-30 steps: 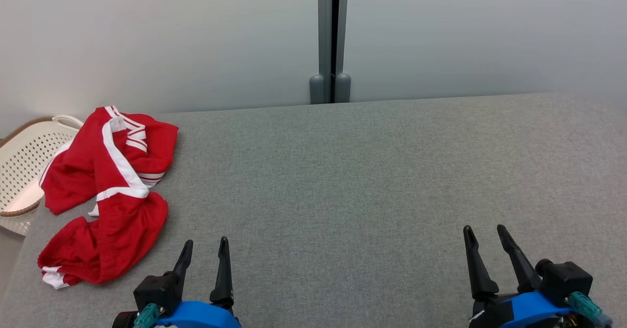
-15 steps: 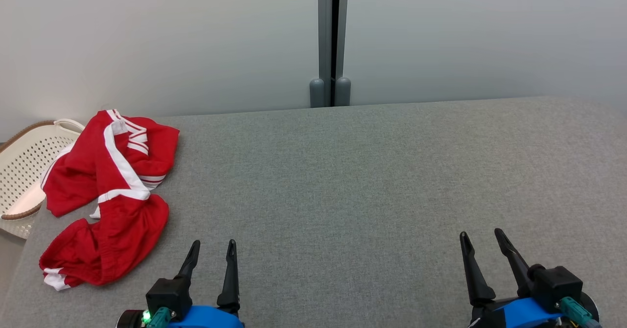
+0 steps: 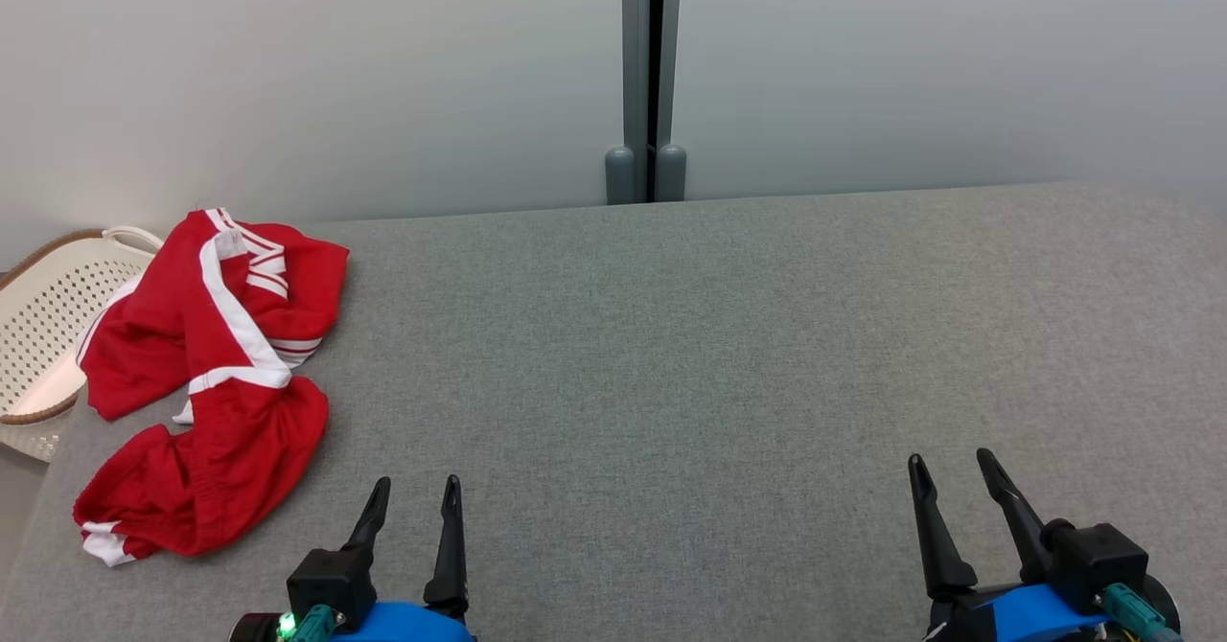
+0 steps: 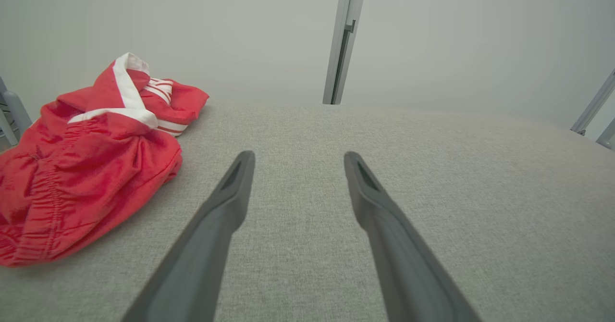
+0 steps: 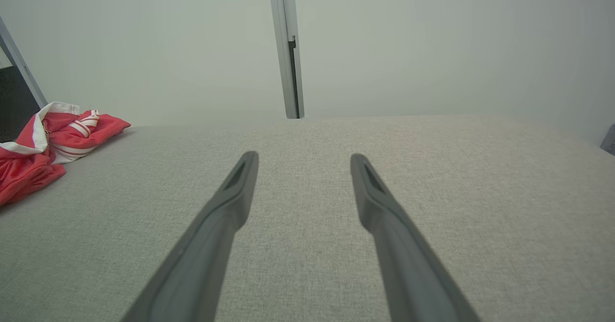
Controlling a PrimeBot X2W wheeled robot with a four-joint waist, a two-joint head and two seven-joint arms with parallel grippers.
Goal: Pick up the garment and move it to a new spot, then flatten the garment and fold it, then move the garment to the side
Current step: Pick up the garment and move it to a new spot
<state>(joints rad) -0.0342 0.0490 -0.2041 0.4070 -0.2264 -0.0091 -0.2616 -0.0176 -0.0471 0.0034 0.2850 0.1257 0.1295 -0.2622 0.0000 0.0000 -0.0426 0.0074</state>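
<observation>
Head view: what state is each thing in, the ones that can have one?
Red garment: crumpled, unfolded, lying at the left end of the grey table, not gripped.
Left gripper: open, empty.
Right gripper: open, empty.
White basket: upright, beside the table's left end.

pale wall [image 3: 288,77] – grey upright post [image 3: 650,67] behind grey fabric table [image 3: 719,355].

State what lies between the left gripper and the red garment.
Nothing but bare grey cloth surface; the head view shows the left gripper and red garment apart.
</observation>
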